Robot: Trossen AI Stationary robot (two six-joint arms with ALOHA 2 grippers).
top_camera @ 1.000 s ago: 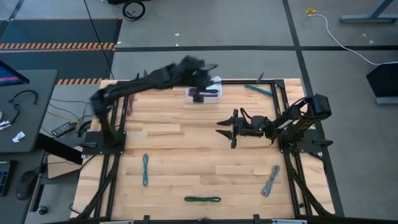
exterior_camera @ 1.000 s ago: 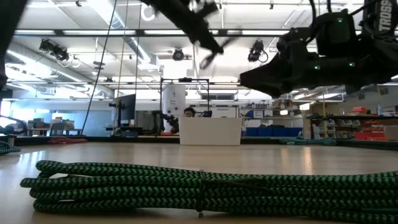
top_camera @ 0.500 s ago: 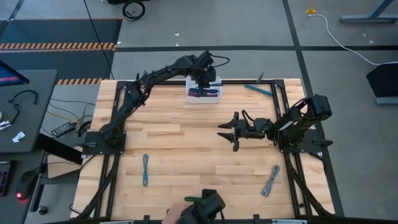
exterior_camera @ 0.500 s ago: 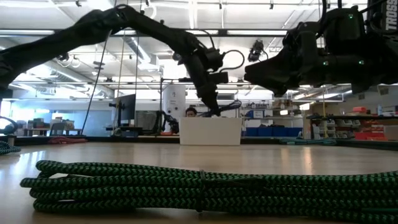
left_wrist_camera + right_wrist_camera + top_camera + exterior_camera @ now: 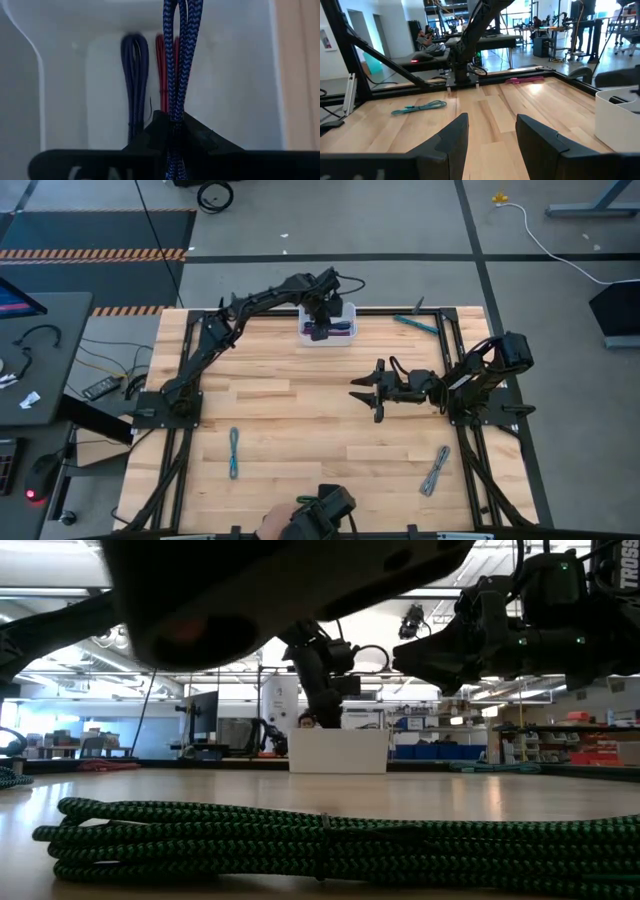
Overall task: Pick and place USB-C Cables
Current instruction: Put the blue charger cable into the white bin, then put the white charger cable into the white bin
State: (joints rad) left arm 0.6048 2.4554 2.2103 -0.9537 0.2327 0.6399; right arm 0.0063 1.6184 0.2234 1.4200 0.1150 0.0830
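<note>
My left gripper (image 5: 320, 320) hangs over the white bin (image 5: 345, 310) at the table's far edge, shut on a blue-purple braided cable (image 5: 179, 60). A dark purple cable (image 5: 135, 80) and a red cable (image 5: 162, 70) lie on the bin's floor. My right gripper (image 5: 366, 388) hovers open and empty right of the table's middle. A teal cable (image 5: 233, 452), a grey cable (image 5: 435, 470) and a second teal cable (image 5: 414, 324) lie flat on the table. A green-black cable (image 5: 320, 840) lies at the near edge. My left gripper pinches the blue-purple cable bundle (image 5: 176, 107) between its two fingers, from above, pointing down into the bin. The strands run on past the fingertips along the fingers. The bundle hangs over the bin's floor; whether its end touches the floor I cannot tell.
A person's hand (image 5: 268, 527) with a dark object (image 5: 325, 510) reaches in at the near edge over the green cable; it fills the top of the low view (image 5: 280, 590). A pink cable (image 5: 525, 79) lies by the left frame rail. Black frame rails border the table.
My left gripper has come down with the blue-purple cable over the white bin. A person's hand with a dark object has come in at the near edge above the green cable.
</note>
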